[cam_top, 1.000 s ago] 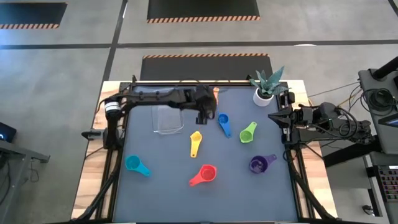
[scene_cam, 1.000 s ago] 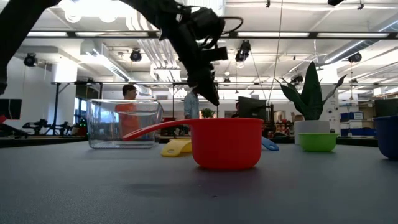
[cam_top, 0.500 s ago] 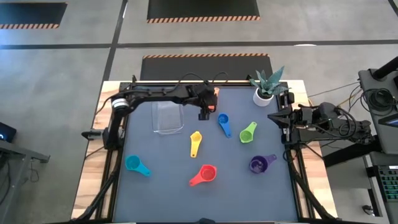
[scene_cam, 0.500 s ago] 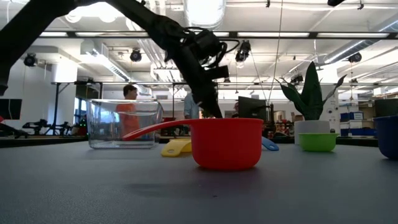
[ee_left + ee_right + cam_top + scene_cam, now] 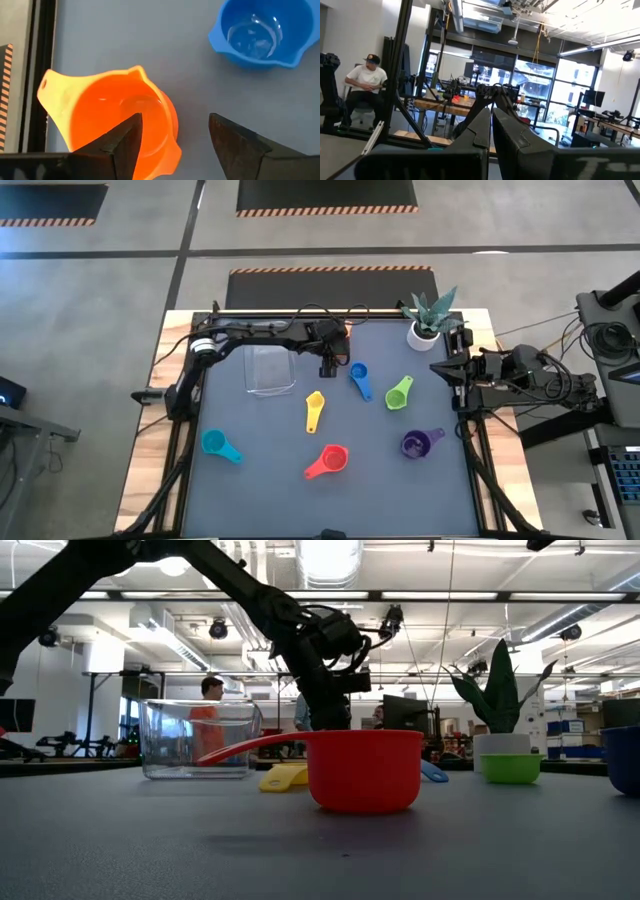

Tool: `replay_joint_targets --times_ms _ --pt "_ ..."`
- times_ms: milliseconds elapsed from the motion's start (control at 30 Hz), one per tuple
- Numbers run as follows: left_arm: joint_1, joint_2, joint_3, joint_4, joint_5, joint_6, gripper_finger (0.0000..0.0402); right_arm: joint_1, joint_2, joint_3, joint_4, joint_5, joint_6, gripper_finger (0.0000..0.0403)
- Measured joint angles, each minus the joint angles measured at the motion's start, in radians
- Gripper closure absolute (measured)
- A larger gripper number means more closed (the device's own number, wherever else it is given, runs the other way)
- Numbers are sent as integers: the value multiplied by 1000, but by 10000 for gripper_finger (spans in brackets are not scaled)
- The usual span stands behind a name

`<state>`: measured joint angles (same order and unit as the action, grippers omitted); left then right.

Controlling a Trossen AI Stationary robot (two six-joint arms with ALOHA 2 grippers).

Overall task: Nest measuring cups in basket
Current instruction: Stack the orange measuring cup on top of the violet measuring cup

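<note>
The clear basket [image 5: 270, 370] stands on the grey mat toward the far left. Scattered on the mat are the cups: teal [image 5: 215, 445], red [image 5: 330, 460], yellow [image 5: 314, 410], blue [image 5: 358, 375], green [image 5: 399, 393] and purple [image 5: 417, 443]. The orange cup [image 5: 115, 120] lies just right of the basket, mostly under my left arm. My left gripper [image 5: 172, 140] is open and low over the orange cup, with the blue cup [image 5: 257, 35] beyond it. My right gripper [image 5: 490, 120] is shut and waits at the table's right edge. My left gripper comes at the orange cup from above. One finger [image 5: 125, 142] stands over the cup's bowl and the other finger [image 5: 235, 145] outside its rim [image 5: 170, 125] over the mat. Whether either finger touches the cup, I cannot tell.
A white plant pot [image 5: 423, 335] with a spiky plant stands at the far right corner. In the low view the red cup [image 5: 365, 770] hides the left fingertips. People show in the room beyond the table. Bare mat lies between the teal and red cups.
My left gripper has come down toward the mat beside the basket, over the orange cup. The cups and the basket have stayed where they were.
</note>
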<state>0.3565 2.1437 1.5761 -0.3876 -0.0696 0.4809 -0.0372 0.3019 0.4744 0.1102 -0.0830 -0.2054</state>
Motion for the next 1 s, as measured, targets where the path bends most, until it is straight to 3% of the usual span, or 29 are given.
replay_joint_targets --times_ms 567,1000 --pt "5 -1 0 -4 -1 0 380 0 0 0 -2 5 0 394" --pt "-1 -2 37 -58 -3 0 396 0 0 0 -2 5 0 394"
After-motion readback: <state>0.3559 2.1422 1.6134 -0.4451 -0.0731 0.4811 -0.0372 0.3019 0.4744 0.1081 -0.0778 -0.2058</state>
